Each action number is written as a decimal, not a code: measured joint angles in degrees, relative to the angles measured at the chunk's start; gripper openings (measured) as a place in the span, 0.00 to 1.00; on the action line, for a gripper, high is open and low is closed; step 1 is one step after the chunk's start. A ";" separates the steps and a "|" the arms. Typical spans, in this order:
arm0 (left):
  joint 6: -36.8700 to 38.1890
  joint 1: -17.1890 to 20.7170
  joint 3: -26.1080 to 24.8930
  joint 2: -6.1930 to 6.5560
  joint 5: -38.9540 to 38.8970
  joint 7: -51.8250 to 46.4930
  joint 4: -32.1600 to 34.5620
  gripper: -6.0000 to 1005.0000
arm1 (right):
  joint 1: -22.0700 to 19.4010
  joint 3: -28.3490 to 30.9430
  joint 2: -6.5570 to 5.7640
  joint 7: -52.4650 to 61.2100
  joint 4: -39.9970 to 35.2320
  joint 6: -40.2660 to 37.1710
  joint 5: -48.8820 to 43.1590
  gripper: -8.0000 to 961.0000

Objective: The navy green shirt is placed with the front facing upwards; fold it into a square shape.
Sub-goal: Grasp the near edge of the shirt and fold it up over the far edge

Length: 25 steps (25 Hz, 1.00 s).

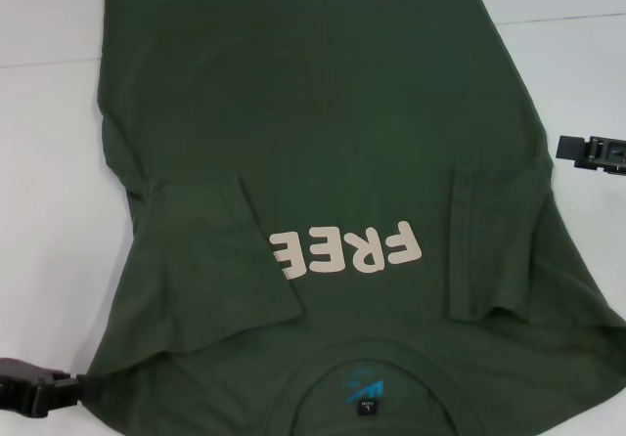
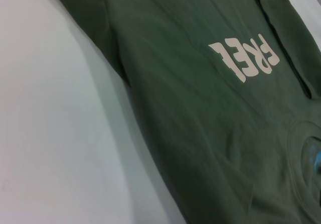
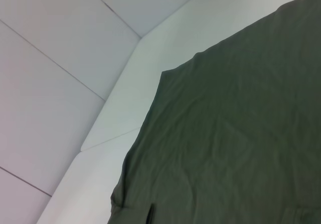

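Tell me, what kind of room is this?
Probably a robot lab: a green shirt lies on a plain white table, with black robot hands at its left and right.

A lab-like test bench: a bare white table [image 1: 49,162] and pale panelled floor [image 3: 50,43] beyond its edge, nothing homely.

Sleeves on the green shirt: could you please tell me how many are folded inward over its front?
2. One sleeve lies folded over the shirt on the robot's left of the FREE print; the other sleeve lies folded on the print's right. None appears hidden.
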 joint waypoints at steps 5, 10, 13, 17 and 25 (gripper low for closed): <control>0.03 0.11 -0.05 -0.03 -0.08 0.02 0.00 0.02 | -0.57 -0.33 -0.11 -0.01 0.00 0.02 -0.27 0.92; 0.29 0.44 -0.05 -0.21 -0.19 0.00 0.09 0.02 | -1.68 -0.19 -0.73 1.08 0.00 -1.92 -4.04 0.92; 0.15 0.52 -0.14 -0.26 -0.20 0.00 0.08 0.02 | -2.31 0.12 -1.13 2.76 -0.29 -4.26 -7.77 0.92; -0.04 0.40 -0.03 -0.31 -0.20 0.01 0.05 0.02 | -2.99 0.54 -1.99 4.49 -0.57 -7.06 -10.45 0.92; -0.45 0.07 0.00 -0.29 -0.20 -0.01 -0.01 0.02 | -3.99 3.19 -2.96 5.99 -0.90 -9.96 -15.94 0.92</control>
